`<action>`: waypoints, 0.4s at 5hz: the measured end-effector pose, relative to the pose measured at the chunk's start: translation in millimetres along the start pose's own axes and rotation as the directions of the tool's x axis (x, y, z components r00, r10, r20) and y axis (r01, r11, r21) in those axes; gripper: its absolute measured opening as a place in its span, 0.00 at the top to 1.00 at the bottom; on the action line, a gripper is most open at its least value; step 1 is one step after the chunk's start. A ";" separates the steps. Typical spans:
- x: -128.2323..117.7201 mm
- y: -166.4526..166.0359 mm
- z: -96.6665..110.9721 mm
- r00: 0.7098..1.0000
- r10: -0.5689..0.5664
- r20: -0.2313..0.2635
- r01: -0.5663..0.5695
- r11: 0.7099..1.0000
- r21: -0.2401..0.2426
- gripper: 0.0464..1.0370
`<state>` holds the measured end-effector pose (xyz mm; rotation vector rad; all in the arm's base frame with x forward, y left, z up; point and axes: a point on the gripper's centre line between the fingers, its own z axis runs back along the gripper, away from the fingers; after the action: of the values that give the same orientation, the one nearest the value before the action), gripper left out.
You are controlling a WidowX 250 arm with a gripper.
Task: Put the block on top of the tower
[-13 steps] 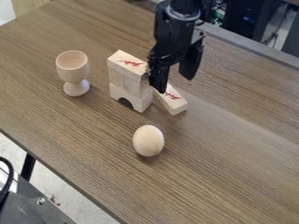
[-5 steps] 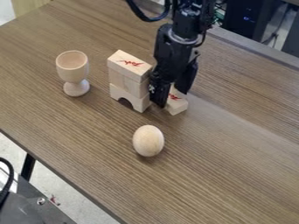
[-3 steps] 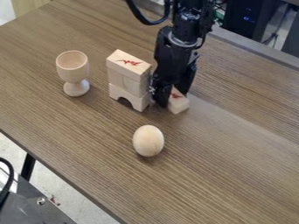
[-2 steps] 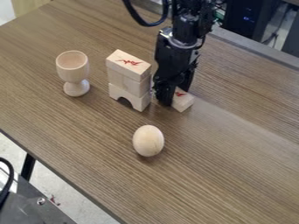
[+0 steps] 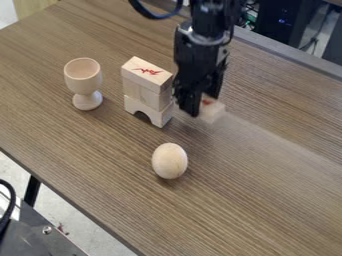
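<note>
Just right of the tower [image 5: 147, 92] standing on the bench [image 5: 267, 200], the black hand [image 5: 203, 104] hangs with the block [image 5: 212, 111] grasped in it, one pale end jutting out rightward, while the egg [image 5: 169, 161] lies nearer and the cup [image 5: 85, 82] stands left of the tower.

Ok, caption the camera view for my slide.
Robot hand at a loose block beside a wooden block tower, egg and cup nearby.

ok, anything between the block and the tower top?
Only the gripper itself, on the block's side facing the tower. Nothing visible stands over the tower top. The egg is nearer the camera and the cup beyond the tower's other side, both off the likely path.
</note>
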<state>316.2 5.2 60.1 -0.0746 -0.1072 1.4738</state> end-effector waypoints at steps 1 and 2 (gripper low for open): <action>-0.3 -1.3 18.4 1.000 0.000 -0.029 -0.002 0.998 -0.058 0.48; 4.9 -3.2 33.9 0.998 0.006 -0.065 -0.013 0.994 -0.109 0.48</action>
<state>315.8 9.2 94.2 -0.2115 -0.1351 1.4731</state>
